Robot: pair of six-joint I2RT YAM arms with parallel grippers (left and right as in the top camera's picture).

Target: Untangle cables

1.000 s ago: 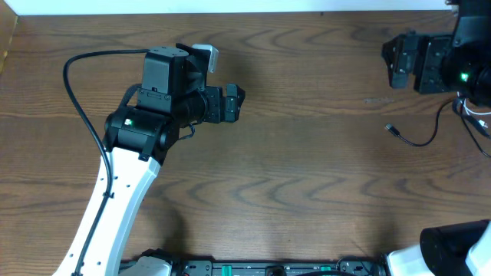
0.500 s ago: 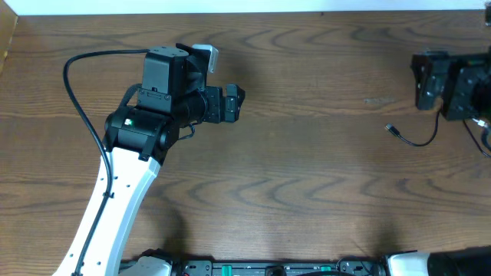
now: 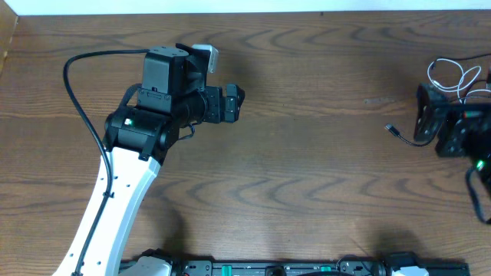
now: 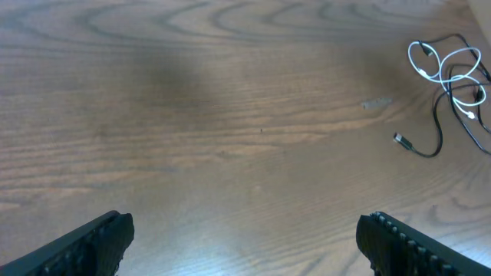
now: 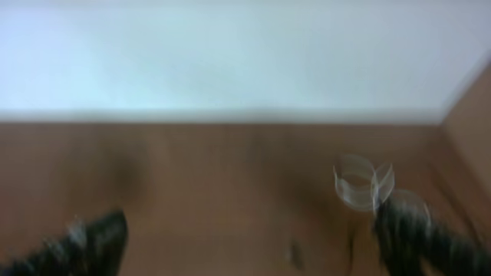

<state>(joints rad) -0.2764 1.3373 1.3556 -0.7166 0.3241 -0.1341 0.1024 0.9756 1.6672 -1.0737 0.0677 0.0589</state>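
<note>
A thin white cable [image 3: 453, 75] lies in loops at the table's far right, tangled with a thin black cable whose plug end [image 3: 391, 129] points left. Both show in the left wrist view: white loops [image 4: 445, 65], black cord [image 4: 437, 130]. The right wrist view is blurred; the white loops [image 5: 360, 182] show faintly by the right finger. My right gripper [image 3: 426, 116] is open and empty, just beside the tangle, partly covering the black cable. My left gripper [image 3: 238, 103] is open and empty, far to the left of the cables.
The wooden table [image 3: 307, 192] fills the view. A thick black arm wire [image 3: 77, 100] loops left of the left arm. A white wall edge [image 3: 230, 6] runs along the back. The table's right edge is close to the cables.
The right arm has swung down and right from the back right corner, uncovering the white loops. Its gripper now sits over the black cable. The left arm has not moved.
</note>
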